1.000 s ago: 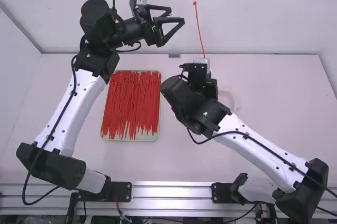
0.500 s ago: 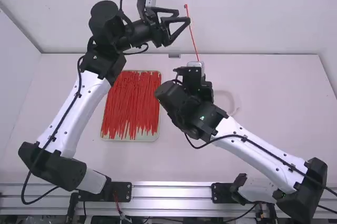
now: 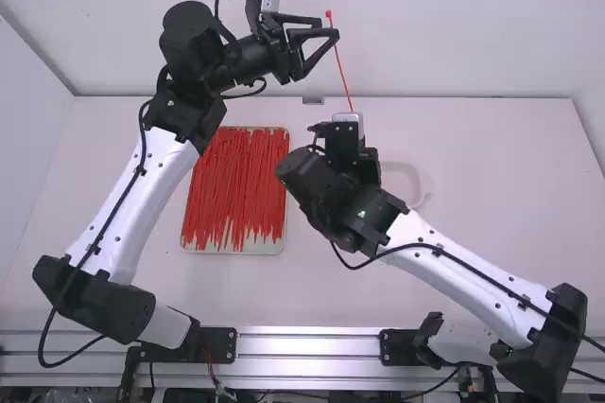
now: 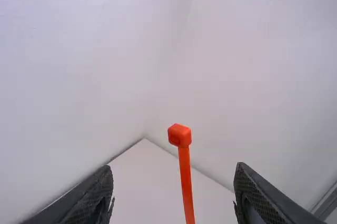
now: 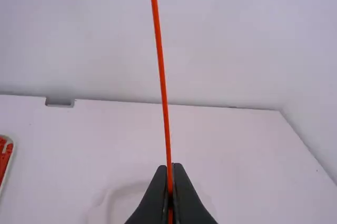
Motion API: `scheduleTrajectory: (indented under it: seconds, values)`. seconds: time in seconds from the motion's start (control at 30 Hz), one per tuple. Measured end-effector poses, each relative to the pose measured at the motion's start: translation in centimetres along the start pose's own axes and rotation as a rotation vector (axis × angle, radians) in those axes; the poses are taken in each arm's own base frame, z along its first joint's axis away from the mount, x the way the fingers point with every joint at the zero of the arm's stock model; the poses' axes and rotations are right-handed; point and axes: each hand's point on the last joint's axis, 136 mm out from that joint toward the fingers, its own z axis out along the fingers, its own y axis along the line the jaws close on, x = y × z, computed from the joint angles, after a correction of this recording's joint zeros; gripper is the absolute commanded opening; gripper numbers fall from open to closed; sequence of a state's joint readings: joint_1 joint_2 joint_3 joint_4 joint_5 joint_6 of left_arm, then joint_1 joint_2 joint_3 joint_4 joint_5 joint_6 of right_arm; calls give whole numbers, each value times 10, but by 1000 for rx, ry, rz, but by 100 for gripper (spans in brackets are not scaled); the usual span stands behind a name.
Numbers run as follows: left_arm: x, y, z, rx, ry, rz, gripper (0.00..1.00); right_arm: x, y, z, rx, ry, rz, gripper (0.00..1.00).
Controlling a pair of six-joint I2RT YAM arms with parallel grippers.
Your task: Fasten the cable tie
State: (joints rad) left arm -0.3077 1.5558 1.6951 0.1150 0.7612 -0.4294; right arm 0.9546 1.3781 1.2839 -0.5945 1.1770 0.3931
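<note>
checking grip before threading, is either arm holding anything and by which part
The right end effector pinches the thin red plastic cable tie near its tail end.

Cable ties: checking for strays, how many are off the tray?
1. The cable tie stands nearly upright, its lower end pinched in the right gripper, its head near the left gripper's open fingers. Others may hide beneath the arms.

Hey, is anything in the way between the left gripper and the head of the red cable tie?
Nothing visible. The left gripper is open, and the head of the cable tie sits in the bare gap between its fingers. The right gripper, shut on the cable tie lower down, holds it upright.
</note>
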Motion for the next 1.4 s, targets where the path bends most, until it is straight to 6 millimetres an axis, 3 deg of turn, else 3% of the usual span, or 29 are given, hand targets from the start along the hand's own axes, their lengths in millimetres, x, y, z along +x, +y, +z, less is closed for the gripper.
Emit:
scheduleTrajectory:
  seconds: [0.2, 0.5, 0.77, 0.87, 1.07, 1.3, 1.37, 1.4]
  values:
    - [0, 2, 0, -12, -1, -4, 54, 2, 3, -2, -13, 3, -11, 0]
    - [2, 2, 1, -14, 4, -10, 26, 2, 5, -3, -25, 5, -14, 0]
    - [2, 2, 1, -14, 4, -17, 22, 2, 6, -4, -28, 6, -15, 0]
    - [2, 2, 1, -14, 5, -24, 11, 3, 6, -4, -31, 8, -15, 0]
    - [3, 2, 1, -14, 6, -30, 2, 3, 6, -3, -31, 8, -15, 0]
    - [3, 2, 1, -14, 8, -32, 2, 4, 8, -4, -43, 13, -15, 0]
    - [3, 2, 1, -15, 9, -30, 2, 4, 9, -4, -46, 15, -14, 7]
    - [4, 3, 1, -17, 10, -30, 2, 4, 10, -4, -50, 16, -11, 22]
